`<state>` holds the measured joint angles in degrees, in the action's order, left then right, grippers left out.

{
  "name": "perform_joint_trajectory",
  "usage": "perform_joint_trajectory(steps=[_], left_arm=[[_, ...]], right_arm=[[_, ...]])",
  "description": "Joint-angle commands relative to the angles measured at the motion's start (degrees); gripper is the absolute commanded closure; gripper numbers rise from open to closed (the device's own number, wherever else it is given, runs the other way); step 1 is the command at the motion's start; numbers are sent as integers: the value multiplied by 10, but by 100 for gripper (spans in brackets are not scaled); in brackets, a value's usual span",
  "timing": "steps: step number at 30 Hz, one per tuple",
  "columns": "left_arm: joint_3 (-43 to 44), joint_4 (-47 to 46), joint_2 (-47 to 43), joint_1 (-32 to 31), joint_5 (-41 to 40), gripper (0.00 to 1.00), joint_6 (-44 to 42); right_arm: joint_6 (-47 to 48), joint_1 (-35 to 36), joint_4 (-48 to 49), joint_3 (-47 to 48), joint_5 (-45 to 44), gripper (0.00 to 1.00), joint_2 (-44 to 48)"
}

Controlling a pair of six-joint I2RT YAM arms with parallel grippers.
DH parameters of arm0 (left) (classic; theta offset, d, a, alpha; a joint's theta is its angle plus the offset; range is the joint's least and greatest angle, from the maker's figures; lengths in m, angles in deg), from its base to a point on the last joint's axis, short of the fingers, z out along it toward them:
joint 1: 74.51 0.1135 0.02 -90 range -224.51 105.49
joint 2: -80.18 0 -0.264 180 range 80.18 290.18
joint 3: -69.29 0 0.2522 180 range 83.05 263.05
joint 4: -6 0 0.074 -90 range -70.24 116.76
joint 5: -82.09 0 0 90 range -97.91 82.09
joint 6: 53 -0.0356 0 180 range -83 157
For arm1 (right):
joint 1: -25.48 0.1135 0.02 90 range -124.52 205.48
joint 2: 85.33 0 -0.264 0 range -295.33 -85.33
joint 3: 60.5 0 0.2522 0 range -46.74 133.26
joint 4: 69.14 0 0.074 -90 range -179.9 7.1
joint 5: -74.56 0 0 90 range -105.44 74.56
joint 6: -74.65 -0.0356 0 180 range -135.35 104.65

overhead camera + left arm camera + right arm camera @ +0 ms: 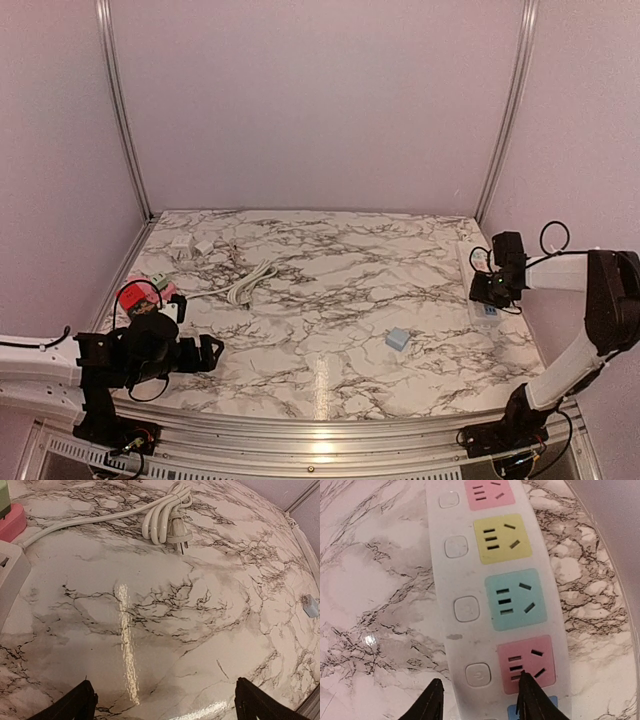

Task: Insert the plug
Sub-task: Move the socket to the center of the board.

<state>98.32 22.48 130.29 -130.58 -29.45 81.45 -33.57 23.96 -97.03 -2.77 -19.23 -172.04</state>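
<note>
Left gripper [165, 707] hovers low over the marble, fingers spread wide and holding nothing. The right gripper [481, 700] is likewise parted and empty. Pale lilac walls [320, 100] rise beyond both. A glossy marble table [340, 270] spreads beneath them. The white power strip [465, 580] runs directly under and ahead of the right fingers. The coiled cable [156, 517] and its plug [178, 532] lie well ahead of the left gripper, untouched.

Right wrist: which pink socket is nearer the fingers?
Lower pink socket, below the teal socket; a finger overlaps it. The upper pink socket sits beyond the yellow socket.
</note>
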Motion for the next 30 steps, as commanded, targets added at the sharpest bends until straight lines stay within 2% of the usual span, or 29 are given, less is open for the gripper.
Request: perform_joint_trajectory(steps=[1, 5, 11, 14, 21, 30], left_arm=[[27, 8, -6, -2, -14, 1, -14], [30, 12, -6, -2, -17, 1, -13], [21, 12, -3, -2, -14, 1, -3], [16, 12, -5, -2, -14, 1, 1], [4, 12, -17, -2, -16, 1, 7], [-8, 10, -22, -2, -16, 1, 14]], right_arm=[[-14, 1, -27, -25, 65, 55, 5], [-13, 7, -27, -27, 57, 53, 3], [-15, 6, -39, -29, 3, 28, 10], [-19, -2, -51, -23, -24, 22, 15], [-28, -2, -60, -13, -49, 20, 23], [-15, -2, -59, -10, -79, 17, -20]])
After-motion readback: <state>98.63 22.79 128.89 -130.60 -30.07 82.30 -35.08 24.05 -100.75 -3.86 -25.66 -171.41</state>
